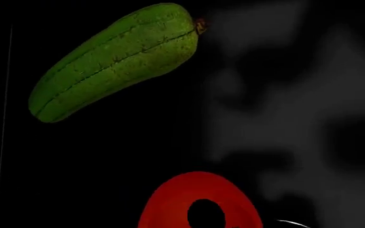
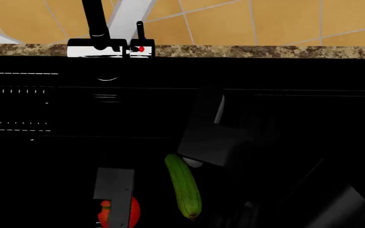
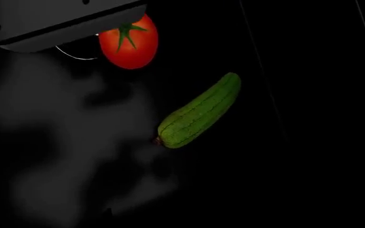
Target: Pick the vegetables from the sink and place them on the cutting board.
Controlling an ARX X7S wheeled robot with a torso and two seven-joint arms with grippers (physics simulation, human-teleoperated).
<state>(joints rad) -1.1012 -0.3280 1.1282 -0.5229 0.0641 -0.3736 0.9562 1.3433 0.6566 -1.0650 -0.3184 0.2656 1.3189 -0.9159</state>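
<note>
Lower left of the head view: left arm's grey gripper body hangs directly over the tomato, covering its middle; red shows on both sides of it. Fingertips not visible there, and the left wrist view shows no fingers either, so can't tell how wide the left jaws stand or whether they touch the tomato.

Left wrist view: tomato at bottom centre, cut by the frame edge, dark round patch on it. Cucumber lies diagonally at upper left, clear of the tomato, stem end toward upper right.

Head view, lower centre: cucumber lies on the black sink floor, roughly vertical in frame, just right of the tomato, apart from it. Right arm is a dark grey mass from centre to lower right, its near end just above the cucumber's upper tip; right jaw opening can't be read.

Right wrist view: tomato at upper left with green stem star visible, partly under the grey left gripper housing. Cucumber at centre, slanted, nothing touching it.

Top of head view: black faucet on chrome base, speckled counter edge, tan tiles behind. Cutting board is not in any view.
</note>
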